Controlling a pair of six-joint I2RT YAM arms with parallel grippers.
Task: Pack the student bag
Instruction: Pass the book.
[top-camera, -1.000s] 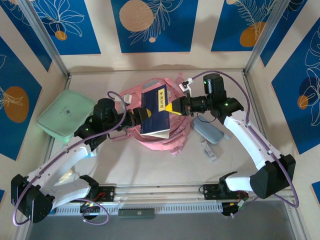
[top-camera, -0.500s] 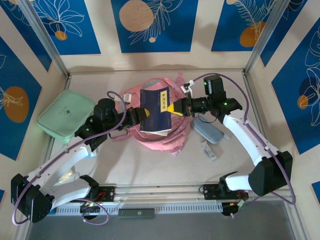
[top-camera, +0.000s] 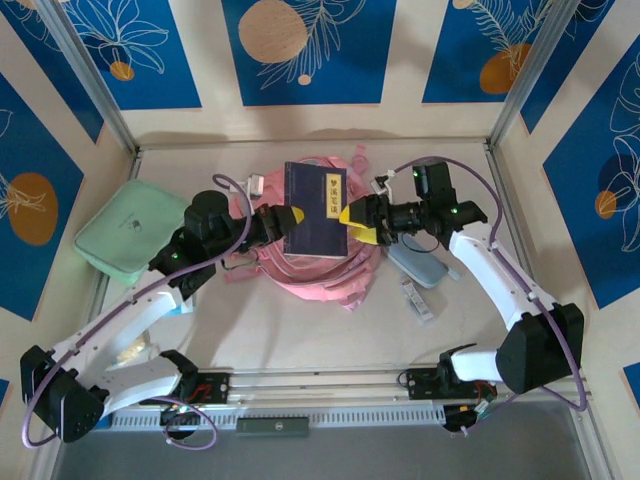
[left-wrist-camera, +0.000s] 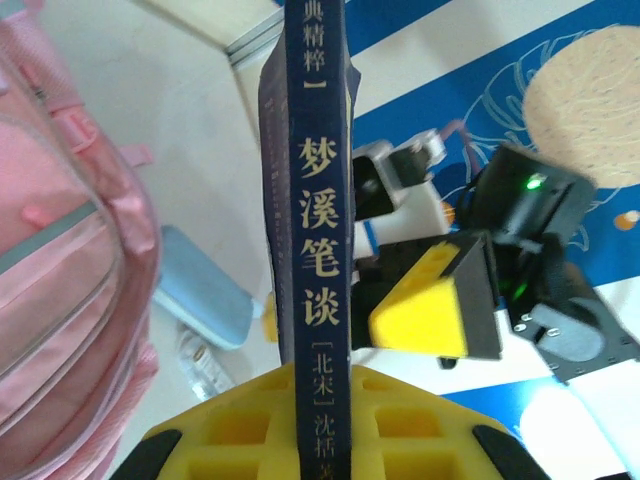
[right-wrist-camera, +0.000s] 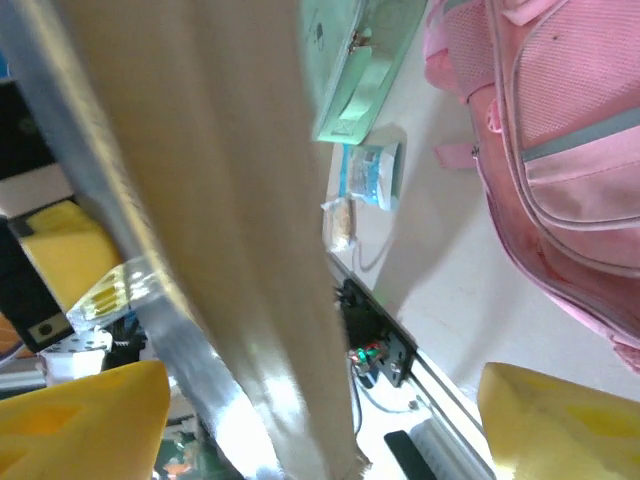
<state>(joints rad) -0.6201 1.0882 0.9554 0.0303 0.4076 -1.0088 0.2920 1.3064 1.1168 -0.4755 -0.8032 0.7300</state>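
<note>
Left gripper (top-camera: 288, 217) is clamping the blue book (top-camera: 315, 208) at its spine, holding it roughly flat above the student bag (top-camera: 300, 275), which is lying mid-table. Right gripper (top-camera: 357, 224) is gaping wide around the far edge and gripping nothing, so likely 1 arm is carrying.

Cream walls (top-camera: 210, 115) with blue floral panels (top-camera: 345, 75) surround a pale grey tabletop (top-camera: 300, 325).

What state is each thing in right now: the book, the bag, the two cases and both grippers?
book: closed, lifted, gripped at its spine.
left gripper: shut on the book.
right gripper: open, fingers apart on either side of the book's page edge.
student bag: lying flat under the book; cannot tell if its main opening is open.
mint-green case: lying flat, looks closed.
light-blue case: lying flat, looks closed.
</note>
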